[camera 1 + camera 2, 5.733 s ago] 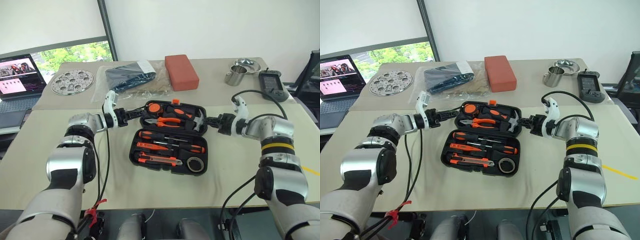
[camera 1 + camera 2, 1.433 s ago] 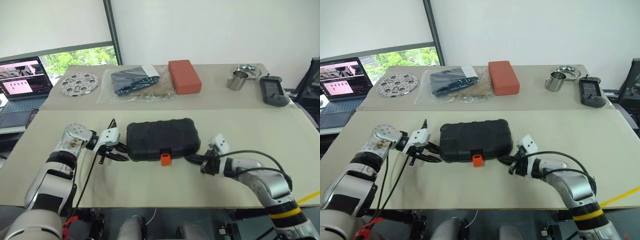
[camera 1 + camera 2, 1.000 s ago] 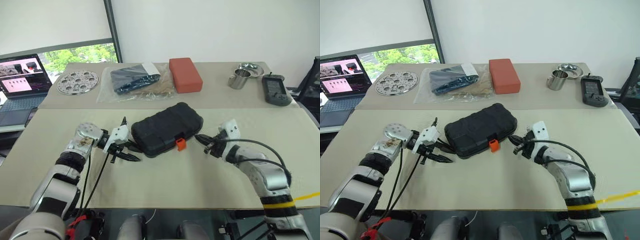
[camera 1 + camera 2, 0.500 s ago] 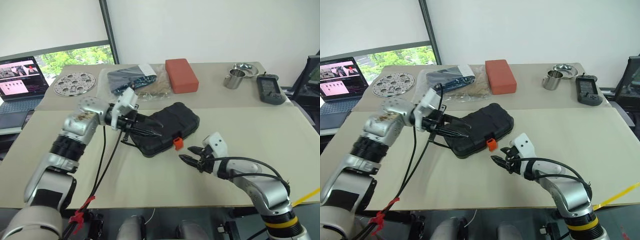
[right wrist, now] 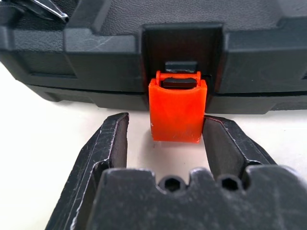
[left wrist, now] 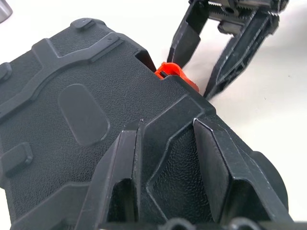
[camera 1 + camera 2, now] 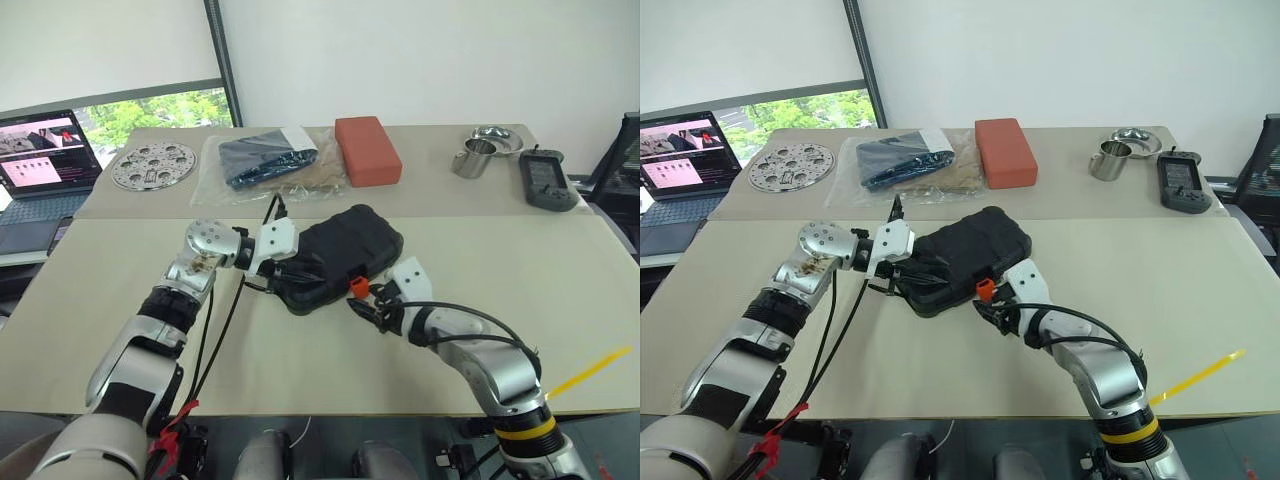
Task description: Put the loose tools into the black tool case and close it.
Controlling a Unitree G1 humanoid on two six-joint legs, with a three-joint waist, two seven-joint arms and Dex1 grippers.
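Note:
The black tool case point(image 7: 335, 252) lies shut and skewed at the middle of the table, its orange latch point(image 7: 358, 286) facing me. The loose tools are hidden. My right gripper point(image 5: 175, 125) is open at the case's front edge, with one finger on each side of the latch point(image 5: 176, 111) and a small gap to it. The left wrist view shows that same gripper point(image 6: 192, 76) straddling the latch. My left gripper point(image 7: 290, 272) reaches in from the left over the case's lid, and its fingers point(image 6: 120, 177) lie apart on the ribbed shell, gripping nothing.
On the far table stand a red-orange block point(image 7: 367, 150), a dark bundle in a clear plastic bag point(image 7: 265, 160), a perforated metal disc point(image 7: 152, 166), a steel cup point(image 7: 473, 158), a steel bowl point(image 7: 497, 135) and a black handheld device point(image 7: 548, 182). A laptop point(image 7: 40, 150) stands at far left.
The case, open several seconds ago, is shut and has turned askew. My right gripper has opened and moved in around the latch. My left gripper has moved onto the lid.

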